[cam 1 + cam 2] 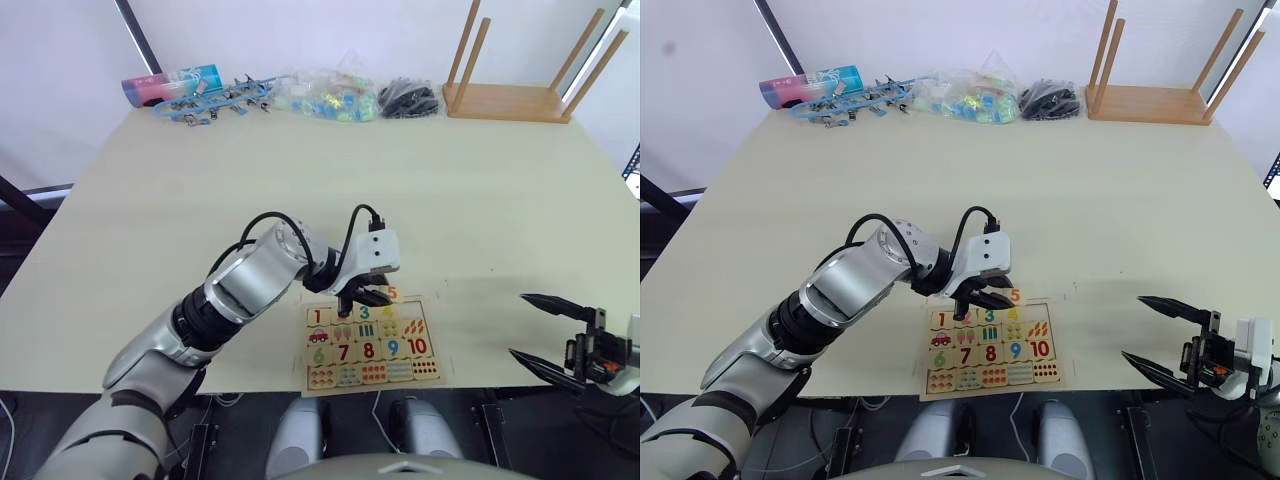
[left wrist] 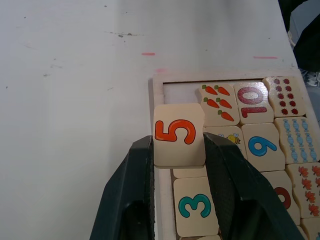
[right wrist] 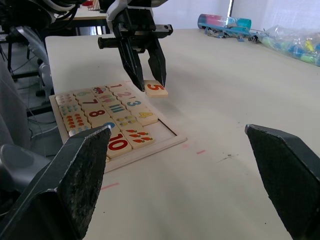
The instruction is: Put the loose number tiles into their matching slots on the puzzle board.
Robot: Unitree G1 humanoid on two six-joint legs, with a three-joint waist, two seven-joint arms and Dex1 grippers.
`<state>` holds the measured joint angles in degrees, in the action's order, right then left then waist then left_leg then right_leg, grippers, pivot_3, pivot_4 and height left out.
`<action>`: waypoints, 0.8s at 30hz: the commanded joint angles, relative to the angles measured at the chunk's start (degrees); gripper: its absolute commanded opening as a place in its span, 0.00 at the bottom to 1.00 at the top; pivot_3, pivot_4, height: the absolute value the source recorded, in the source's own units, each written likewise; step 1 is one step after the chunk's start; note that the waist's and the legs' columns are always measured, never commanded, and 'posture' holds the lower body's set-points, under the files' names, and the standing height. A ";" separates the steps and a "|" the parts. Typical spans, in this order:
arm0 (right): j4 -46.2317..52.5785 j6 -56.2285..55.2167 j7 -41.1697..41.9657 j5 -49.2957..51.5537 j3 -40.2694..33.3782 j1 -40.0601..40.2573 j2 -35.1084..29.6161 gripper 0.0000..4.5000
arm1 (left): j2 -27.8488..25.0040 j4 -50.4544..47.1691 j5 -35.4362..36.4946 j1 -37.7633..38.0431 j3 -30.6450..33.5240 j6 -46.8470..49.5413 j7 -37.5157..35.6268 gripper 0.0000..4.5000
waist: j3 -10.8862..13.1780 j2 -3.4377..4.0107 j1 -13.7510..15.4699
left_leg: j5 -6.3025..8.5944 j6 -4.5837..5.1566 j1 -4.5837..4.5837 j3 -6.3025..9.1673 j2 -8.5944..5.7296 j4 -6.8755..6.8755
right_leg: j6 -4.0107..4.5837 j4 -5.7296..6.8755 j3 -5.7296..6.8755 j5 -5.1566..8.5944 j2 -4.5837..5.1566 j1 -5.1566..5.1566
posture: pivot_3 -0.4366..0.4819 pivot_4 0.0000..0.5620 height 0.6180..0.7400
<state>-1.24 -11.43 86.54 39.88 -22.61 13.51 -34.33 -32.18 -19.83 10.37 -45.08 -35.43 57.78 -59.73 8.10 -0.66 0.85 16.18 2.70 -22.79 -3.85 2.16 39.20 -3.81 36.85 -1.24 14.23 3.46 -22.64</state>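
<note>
The puzzle board (image 1: 372,390) lies near the table's front edge, its grid filled with digit and picture tiles. In its first row sit 1 (image 1: 317,317), a tile under the gripper, 3 (image 2: 195,205) and 4 (image 3: 146,115). The end slot (image 2: 181,93) beside the carrot tile is bare. My left gripper (image 2: 177,142) is shut on the orange 5 tile (image 2: 178,134), which hangs tilted over the board's rim at that slot. Over the table's front right part, my right gripper (image 1: 516,325) stands open and holds nothing.
Along the far edge lie a colourful tube (image 1: 170,85), blue clips and lanyards (image 1: 215,100), a bag of bright pieces (image 1: 330,95) and black cables (image 1: 408,98). An upturned wooden stool (image 1: 510,100) stands at the back right.
</note>
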 commanded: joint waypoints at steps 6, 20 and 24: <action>0.60 0.49 -0.23 0.34 0.65 -0.91 0.19 1.00 | 2.42 -5.33 0.84 -0.98 -2.94 4.33 3.16 0.21 | 0.00 0.00 -0.01 | 0.00 0.00 -0.01 0.02 -0.01 0.01 | 0.00 0.00 -0.05 0.00 -0.02 0.00 | 0.48 0.27 0.98; -0.32 -0.71 -0.99 -0.80 2.09 -2.41 1.28 1.00 | 2.53 -3.54 -1.97 -3.40 -8.26 3.70 6.71 0.21 | 0.00 0.01 0.01 | 0.00 0.00 0.00 0.03 -0.01 0.01 | 0.00 0.01 -0.07 0.00 -0.05 0.00 | 0.48 0.27 0.98; -0.82 -0.91 -0.62 -0.73 1.72 -2.50 1.10 1.00 | 3.18 -2.90 -1.82 -3.58 -8.55 3.81 6.87 0.21 | 0.00 0.01 0.03 | 0.00 0.00 -0.01 0.03 -0.01 0.02 | 0.00 0.01 -0.07 0.00 -0.05 0.00 | 0.48 0.27 0.98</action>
<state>-2.62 -11.60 85.81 38.59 -20.10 11.11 -32.91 -29.56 -21.82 8.72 -47.80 -43.55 62.15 -53.20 8.10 -0.65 0.88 16.18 2.69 -22.79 -3.82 2.15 39.22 -3.81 36.85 -1.31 14.23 3.41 -22.64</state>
